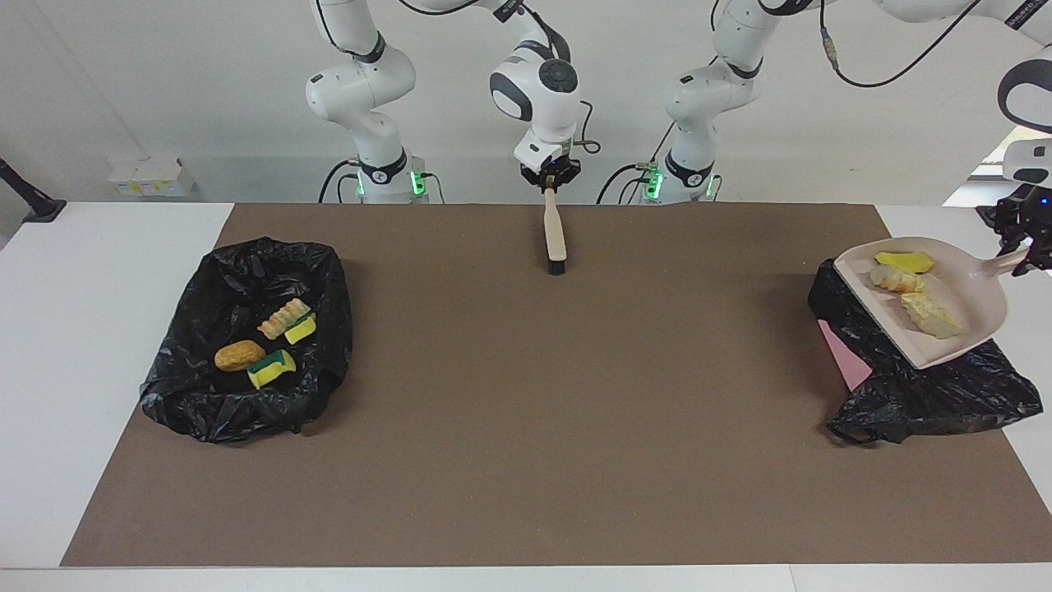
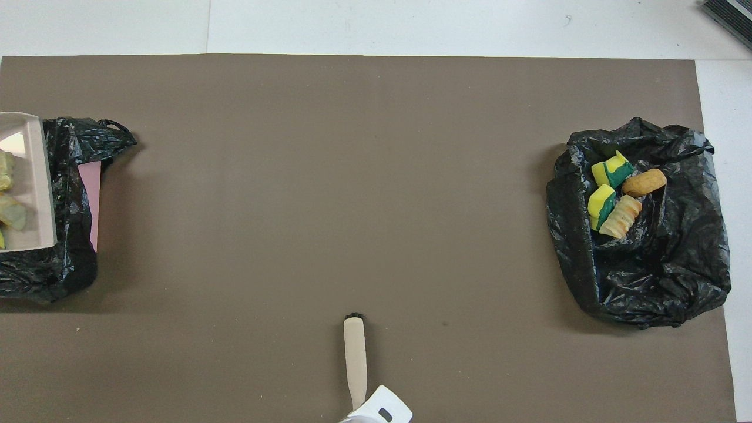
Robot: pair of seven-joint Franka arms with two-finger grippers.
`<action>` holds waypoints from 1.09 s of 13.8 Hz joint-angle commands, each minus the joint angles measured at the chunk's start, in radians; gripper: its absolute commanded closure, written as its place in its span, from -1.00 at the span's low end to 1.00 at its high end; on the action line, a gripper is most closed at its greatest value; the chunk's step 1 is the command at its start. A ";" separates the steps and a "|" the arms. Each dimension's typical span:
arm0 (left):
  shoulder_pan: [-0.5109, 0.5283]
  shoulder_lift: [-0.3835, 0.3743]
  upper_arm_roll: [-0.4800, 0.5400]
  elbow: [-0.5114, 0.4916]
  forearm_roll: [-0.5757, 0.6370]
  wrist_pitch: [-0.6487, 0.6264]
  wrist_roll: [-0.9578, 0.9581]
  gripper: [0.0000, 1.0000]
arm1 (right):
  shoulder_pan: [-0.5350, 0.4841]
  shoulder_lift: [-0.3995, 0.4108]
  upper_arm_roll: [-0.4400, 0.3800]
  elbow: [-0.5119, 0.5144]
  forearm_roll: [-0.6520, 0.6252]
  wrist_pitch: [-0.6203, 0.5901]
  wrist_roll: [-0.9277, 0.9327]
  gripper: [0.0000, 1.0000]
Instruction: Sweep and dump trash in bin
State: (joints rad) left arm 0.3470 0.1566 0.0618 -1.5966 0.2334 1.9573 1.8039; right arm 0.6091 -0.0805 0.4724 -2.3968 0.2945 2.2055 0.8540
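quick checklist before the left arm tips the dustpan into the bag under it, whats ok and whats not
1. Left gripper shut on the dustpan handle: ok.
2. Dustpan raised over the black bag at the left arm's end: ok.
3. Three scraps lie in the pan, none spilled on the mat: ok.
4. Bag mouth open under the pan: cannot tell; it looks crumpled and flat.
5. Right gripper holds the brush low near the robots, away from the pan: ok.
6. Four scraps sit in the other black bag: ok.
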 commanded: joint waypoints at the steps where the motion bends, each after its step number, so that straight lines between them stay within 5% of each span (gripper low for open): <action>1: 0.020 0.017 -0.005 -0.014 0.108 0.086 0.003 1.00 | -0.014 -0.013 0.000 -0.024 0.037 0.017 -0.044 -0.04; 8: -0.033 -0.061 -0.002 -0.230 0.510 0.265 -0.101 1.00 | -0.081 -0.010 -0.008 0.040 0.035 0.005 -0.033 -0.99; 13: -0.014 -0.086 0.000 -0.253 0.861 0.305 -0.268 1.00 | -0.293 -0.012 -0.009 0.165 0.018 -0.104 -0.073 -1.00; 15: -0.008 -0.115 0.000 -0.253 0.908 0.302 -0.316 1.00 | -0.386 -0.015 -0.012 0.246 0.018 -0.217 -0.194 -1.00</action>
State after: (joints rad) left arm 0.3307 0.0957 0.0580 -1.8131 1.0883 2.2376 1.5311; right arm 0.3011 -0.0857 0.4549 -2.2229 0.2969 2.0897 0.7550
